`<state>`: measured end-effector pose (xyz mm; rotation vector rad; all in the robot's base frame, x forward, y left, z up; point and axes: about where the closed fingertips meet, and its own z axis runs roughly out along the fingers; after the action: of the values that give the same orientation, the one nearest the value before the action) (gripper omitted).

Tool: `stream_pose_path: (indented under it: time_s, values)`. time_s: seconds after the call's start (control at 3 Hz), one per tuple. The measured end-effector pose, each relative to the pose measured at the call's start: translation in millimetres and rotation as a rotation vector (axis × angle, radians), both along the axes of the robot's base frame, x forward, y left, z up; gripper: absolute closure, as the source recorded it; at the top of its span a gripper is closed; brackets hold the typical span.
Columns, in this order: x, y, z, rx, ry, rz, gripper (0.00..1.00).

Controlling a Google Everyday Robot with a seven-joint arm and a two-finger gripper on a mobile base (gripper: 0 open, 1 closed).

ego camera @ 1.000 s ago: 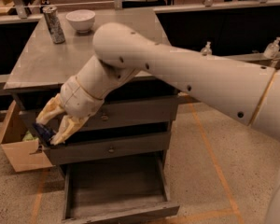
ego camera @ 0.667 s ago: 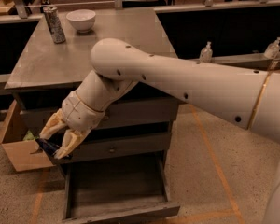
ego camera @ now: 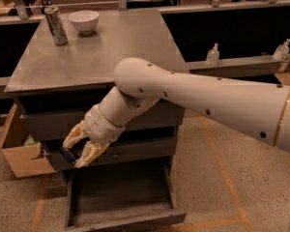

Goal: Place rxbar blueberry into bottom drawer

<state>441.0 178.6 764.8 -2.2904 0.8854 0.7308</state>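
Observation:
My gripper hangs in front of the grey cabinet's left side, level with the middle drawer front. It is shut on the rxbar blueberry, a small dark bar that shows only partly between the pale fingers. The bottom drawer is pulled open below, a deep grey tray with nothing visible in it. The gripper sits just above the drawer's back left corner.
A silver patterned can and a white bowl stand at the back of the cabinet top. An open cardboard box sits on the floor left of the cabinet. Two pump bottles stand on a ledge to the right.
The arm has carried the gripper and the bar down and to the right, from beside the cardboard box to just above the open drawer's left side.

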Motion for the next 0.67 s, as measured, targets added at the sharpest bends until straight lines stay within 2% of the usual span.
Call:
stream_pose_path:
  time_s: [0.67]
  values:
    - [38.9, -67.3, -45.9, -0.026, -0.077, -0.24, 1.0]
